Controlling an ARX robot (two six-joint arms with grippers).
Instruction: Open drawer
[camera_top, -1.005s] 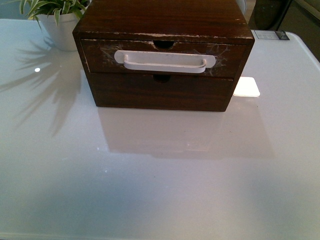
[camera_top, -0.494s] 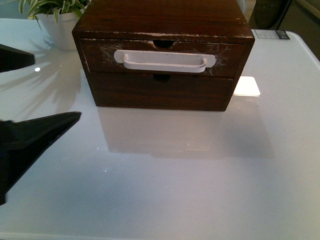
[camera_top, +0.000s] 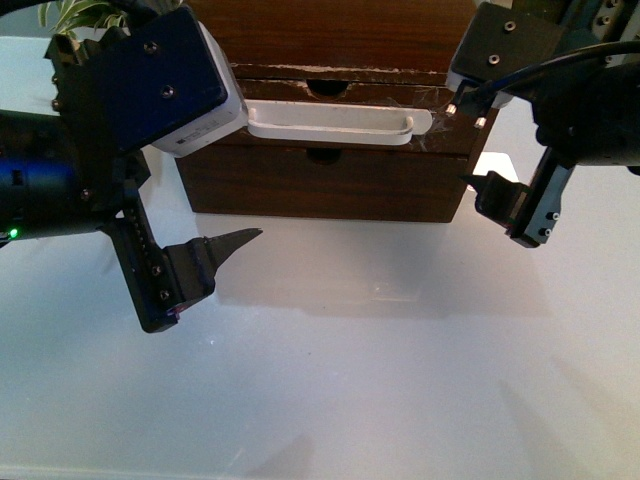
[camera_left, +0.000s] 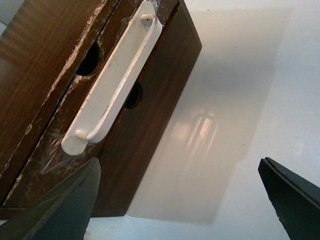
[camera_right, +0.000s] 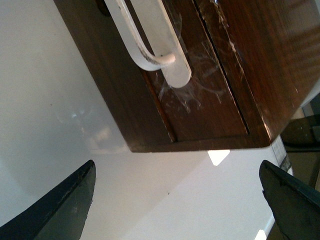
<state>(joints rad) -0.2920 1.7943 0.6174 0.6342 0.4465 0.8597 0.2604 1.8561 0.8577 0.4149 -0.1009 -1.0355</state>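
Jaws spread wide, left gripper (camera_left: 180, 162) and right gripper (camera_right: 177, 166) hang off opposite ends of the closed drawer's (camera_top: 445, 132) white bar handle (camera_top: 330, 122), apparently readying a pull.

A chest (camera_top: 330, 35) is set on the worktop (camera_top: 350, 380), beyond and between the left end effector (camera_left: 178, 164) and the right end effector (camera_right: 177, 164). The drawer (camera_top: 385, 94) is seated in its top, above a lower drawer front (camera_top: 320, 185), with a handle (camera_top: 330, 122) fixed across it. A plant (camera_top: 72, 15) is placed beyond the left end effector, left of the chest.
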